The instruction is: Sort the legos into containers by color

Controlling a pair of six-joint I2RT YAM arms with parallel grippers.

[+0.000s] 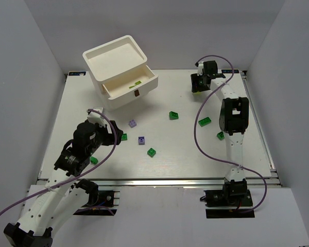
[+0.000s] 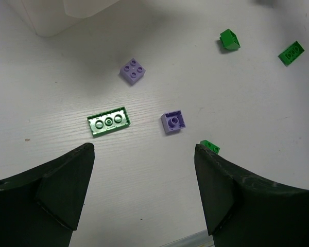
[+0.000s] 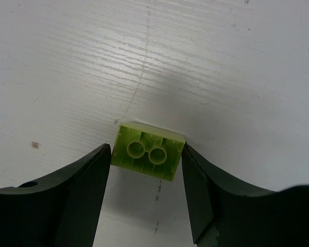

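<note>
The white drawer unit (image 1: 99, 62) stands at the back left. Its upper drawer (image 1: 144, 83) is pulled out, with a pale yellow-green lego (image 1: 136, 85) inside. My right gripper (image 3: 146, 150) is closing on a pale yellow-green lego (image 3: 148, 151), hollow side up, low at the table's far right (image 1: 198, 87). My left gripper (image 2: 144, 154) is open and empty above bare table (image 1: 113, 136). Ahead of it lie an upside-down green lego (image 2: 109, 121) and two purple legos (image 2: 132, 71) (image 2: 173, 121). A green lego (image 2: 210, 146) peeks from behind its right finger.
Other dark green legos lie scattered mid-table (image 1: 173, 115) (image 1: 205, 121) (image 1: 220, 135) (image 1: 151, 152), one by the left arm (image 1: 93, 160). The two purple legos (image 1: 133, 123) (image 1: 141, 140) lie in front of the drawer. White walls enclose the table.
</note>
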